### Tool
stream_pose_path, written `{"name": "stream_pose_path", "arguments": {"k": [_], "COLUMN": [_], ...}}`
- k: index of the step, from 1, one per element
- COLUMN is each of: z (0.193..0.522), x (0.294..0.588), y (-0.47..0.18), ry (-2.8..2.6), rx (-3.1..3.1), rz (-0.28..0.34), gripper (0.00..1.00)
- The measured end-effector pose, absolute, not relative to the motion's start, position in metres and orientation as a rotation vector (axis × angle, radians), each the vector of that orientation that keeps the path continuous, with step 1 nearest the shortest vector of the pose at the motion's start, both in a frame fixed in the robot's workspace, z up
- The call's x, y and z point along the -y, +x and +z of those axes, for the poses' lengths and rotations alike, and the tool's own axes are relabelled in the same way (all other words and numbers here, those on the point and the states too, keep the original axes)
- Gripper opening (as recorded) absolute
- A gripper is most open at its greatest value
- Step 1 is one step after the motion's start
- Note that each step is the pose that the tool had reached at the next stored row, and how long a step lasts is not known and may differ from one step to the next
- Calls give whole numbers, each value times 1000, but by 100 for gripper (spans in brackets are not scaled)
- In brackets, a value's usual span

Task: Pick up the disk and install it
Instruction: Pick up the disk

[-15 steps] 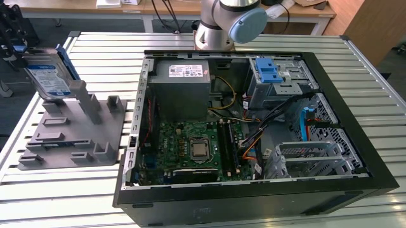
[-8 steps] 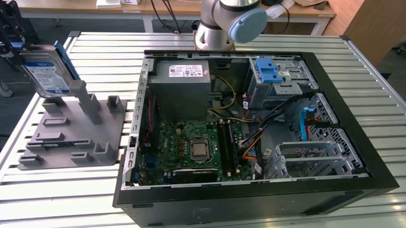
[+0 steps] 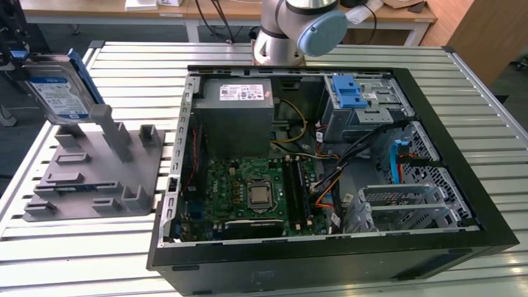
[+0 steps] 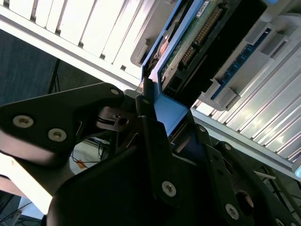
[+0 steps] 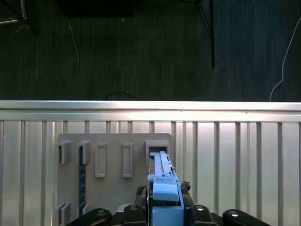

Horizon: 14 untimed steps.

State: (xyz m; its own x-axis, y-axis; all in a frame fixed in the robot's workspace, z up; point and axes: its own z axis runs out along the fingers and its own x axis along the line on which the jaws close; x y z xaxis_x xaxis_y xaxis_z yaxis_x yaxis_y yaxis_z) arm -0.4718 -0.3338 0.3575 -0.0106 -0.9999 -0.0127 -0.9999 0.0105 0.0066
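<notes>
Standing on edge and slightly tilted, the disk (image 3: 56, 93) hangs over the far corner of the grey fixture plate (image 3: 78, 185) at the exterior view's left, just beside its tall post (image 3: 107, 127). In the first wrist view the gripper (image 5: 163, 194) is clamped on the disk's blue bracket (image 5: 164, 207). The open computer case (image 3: 330, 272) lies on the slatted table (image 3: 83, 266), to the exterior view's right of the plate.
</notes>
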Motion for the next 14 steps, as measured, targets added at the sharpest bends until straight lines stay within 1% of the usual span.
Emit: {"name": "stream_pose_path", "arguments": {"k": [14], "z": [369], "x": [334], "y": [-472], "ry": [-2207], "rx": [-2230], "rz": [21], "gripper": [36]}}
